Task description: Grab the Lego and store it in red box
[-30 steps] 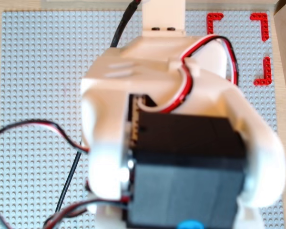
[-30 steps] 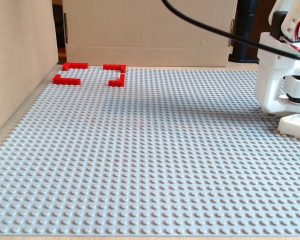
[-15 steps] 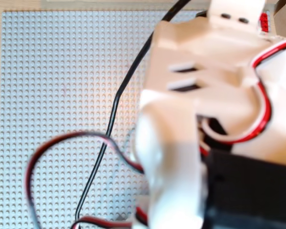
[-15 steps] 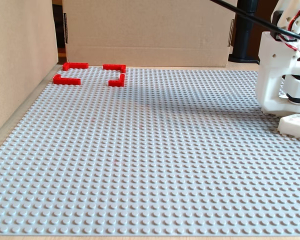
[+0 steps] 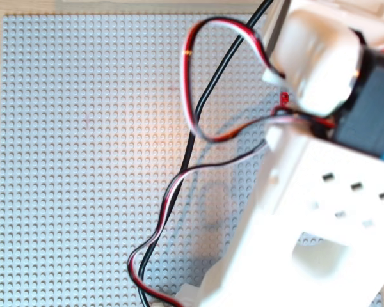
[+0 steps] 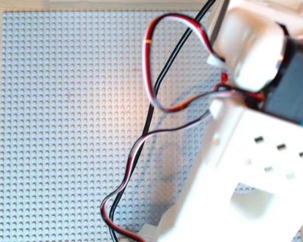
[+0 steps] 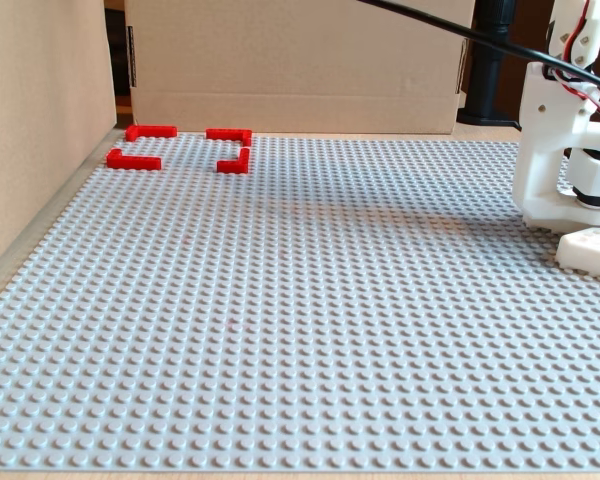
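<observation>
Grey baseplate [image 7: 300, 330] lying bare; red box [image 7: 180, 147] sitting empty upper left; Lego unseen, jaws' state indeterminable; task seemingly not started.

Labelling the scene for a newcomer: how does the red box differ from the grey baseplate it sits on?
Colour: the red box is bright red, the baseplate pale grey. Size: the box takes only the far left corner in the fixed view; the baseplate fills most of it. Form: the box is an open outline of separate pieces, the baseplate one continuous studded sheet. Both lie flat.
</observation>
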{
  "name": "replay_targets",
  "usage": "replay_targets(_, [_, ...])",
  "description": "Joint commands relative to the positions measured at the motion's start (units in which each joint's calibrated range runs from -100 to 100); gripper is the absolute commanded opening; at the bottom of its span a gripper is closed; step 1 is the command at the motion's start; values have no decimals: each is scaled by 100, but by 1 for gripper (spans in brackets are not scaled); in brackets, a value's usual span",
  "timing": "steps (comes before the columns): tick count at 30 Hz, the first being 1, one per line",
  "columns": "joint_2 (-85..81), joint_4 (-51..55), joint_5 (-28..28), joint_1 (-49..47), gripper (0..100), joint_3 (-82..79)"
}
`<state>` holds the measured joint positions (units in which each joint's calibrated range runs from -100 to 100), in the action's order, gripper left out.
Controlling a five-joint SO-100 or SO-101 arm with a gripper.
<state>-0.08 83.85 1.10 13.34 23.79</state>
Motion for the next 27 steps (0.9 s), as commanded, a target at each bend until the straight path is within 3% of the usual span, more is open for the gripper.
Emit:
replay_targets(1, [271,-324,-21,218,8,148])
replay_targets(27, [2424,-964,-6,717,8,148])
